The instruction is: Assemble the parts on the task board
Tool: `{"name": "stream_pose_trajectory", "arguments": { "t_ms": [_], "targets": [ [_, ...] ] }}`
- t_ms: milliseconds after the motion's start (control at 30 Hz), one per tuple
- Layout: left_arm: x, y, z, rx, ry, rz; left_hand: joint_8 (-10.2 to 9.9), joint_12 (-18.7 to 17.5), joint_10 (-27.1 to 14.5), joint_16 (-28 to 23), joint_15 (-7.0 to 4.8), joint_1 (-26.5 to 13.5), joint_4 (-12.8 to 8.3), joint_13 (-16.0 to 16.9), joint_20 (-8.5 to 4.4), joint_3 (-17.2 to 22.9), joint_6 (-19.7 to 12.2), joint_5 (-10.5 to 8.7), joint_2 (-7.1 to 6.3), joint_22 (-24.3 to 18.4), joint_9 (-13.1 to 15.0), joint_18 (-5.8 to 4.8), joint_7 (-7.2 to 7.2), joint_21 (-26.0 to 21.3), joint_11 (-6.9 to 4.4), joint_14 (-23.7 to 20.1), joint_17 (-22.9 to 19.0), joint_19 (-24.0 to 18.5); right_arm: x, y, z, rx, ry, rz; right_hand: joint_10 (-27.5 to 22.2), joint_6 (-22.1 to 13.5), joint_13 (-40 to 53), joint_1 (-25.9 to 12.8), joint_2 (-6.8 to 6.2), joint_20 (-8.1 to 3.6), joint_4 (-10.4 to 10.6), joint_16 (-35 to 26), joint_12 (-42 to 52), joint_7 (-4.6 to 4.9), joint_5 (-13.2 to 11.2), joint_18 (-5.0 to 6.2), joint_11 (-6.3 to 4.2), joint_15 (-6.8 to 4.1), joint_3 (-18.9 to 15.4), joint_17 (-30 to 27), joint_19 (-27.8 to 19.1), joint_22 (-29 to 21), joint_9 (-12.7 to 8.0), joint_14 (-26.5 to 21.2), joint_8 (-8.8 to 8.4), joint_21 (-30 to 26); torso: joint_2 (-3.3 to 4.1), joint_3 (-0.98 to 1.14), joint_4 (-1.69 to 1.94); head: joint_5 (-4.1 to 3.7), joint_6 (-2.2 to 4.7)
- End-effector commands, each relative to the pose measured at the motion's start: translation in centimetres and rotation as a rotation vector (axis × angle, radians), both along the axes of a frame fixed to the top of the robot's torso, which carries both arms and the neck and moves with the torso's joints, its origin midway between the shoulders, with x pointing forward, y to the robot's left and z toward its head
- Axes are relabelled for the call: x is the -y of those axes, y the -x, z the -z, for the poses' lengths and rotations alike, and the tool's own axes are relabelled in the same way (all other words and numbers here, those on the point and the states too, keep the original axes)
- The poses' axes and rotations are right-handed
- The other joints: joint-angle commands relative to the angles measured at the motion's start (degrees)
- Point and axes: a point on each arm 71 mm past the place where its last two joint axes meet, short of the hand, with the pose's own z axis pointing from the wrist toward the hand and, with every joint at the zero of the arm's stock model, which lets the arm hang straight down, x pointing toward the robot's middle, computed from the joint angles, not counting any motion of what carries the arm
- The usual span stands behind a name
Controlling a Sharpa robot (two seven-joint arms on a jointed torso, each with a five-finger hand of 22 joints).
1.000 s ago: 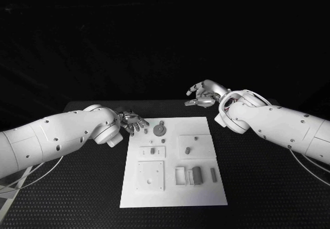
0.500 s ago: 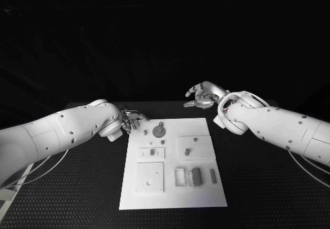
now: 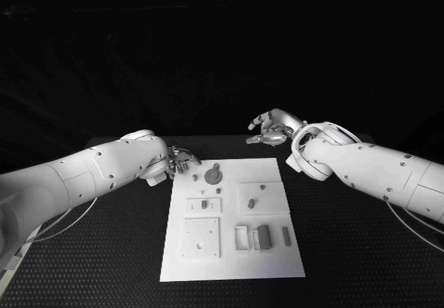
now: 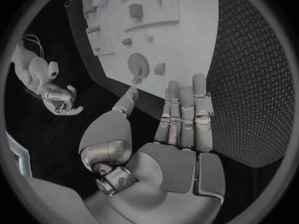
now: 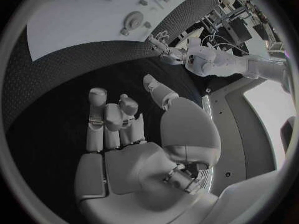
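Note:
The white task board lies mid-table with several small grey parts on it: a round disc, a short peg and upright blocks near the front. My left hand hovers at the board's far left corner, fingers straight and apart, holding nothing; the left wrist view shows its palm just off the board edge, close to the disc. My right hand is raised beyond the far right corner, fingers loosely bent and empty.
Black textured table surrounds the board on all sides. Raised white square plates stand on the board. In the right wrist view the left hand appears across the board.
My left arm has swung forward and its hand has shifted slightly toward the board's far left corner. The right hand has stayed almost still.

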Motion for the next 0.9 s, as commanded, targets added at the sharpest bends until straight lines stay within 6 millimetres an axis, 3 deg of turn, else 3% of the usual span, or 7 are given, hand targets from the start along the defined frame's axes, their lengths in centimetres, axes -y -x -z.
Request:
{"name": "stream_pose_trajectory", "arguments": {
  "t_ms": [33,333,900],
  "targets": [
    [0.4,0.1,0.3,-0.03,-0.057,0.061,0.4,0.5,0.1,0.4,-0.41,0.4,-0.7,0.2,-0.16,-0.1,0.4,0.18,1.04,0.4,-0.2,0.89,-0.05,0.5,-0.12,-0.1,0.1,0.2,-0.2,0.0,0.0,-0.002,0.001,-0.011,-0.4,0.0,-0.1,0.1,0.56,-0.4,-0.1,-0.3,0.1,0.26,0.2,2.61,0.14,-0.06,-0.4,-0.1,0.1,0.8,0.0,-0.4,0.22,-0.3,-0.07,0.01,0.08,-0.06,-0.2],
    [0.9,0.2,1.4,-0.077,-0.08,0.089,0.6,1.2,-0.1,0.9,-0.61,1.1,-1.7,0.5,-0.47,-0.5,1.4,0.24,2.9,1.2,-0.5,0.63,-0.35,0.8,-0.38,-0.1,0.2,0.1,-0.3,0.0,0.0,-0.002,0.001,-0.012,-0.4,0.0,-0.1,0.1,0.56,-0.4,-0.1,-0.3,0.1,0.26,0.2,2.61,0.14,-0.06,-0.4,-0.1,0.1,0.9,0.0,-0.4,0.23,-0.3,-0.08,0.04,0.12,-0.16,-0.36],
    [1.5,0.4,2.2,-0.084,-0.078,0.089,0.5,3.5,1.5,2.8,-1.54,0.3,-1.4,1.2,-1.57,-1.5,2.2,0.26,3.8,2.7,-1.3,0.74,-0.92,2.4,-1.09,1.8,0.4,2.0,-0.3,0.0,0.0,-0.003,0.002,-0.013,-0.4,0.0,-0.1,0.1,0.6,-0.4,-0.1,-0.2,0.2,0.26,0.2,2.61,0.14,-0.06,-0.4,-0.1,0.2,0.9,0.0,-0.4,0.23,-0.3,-0.1,-0.02,0.14,-0.13,-0.78]
  ]
}}
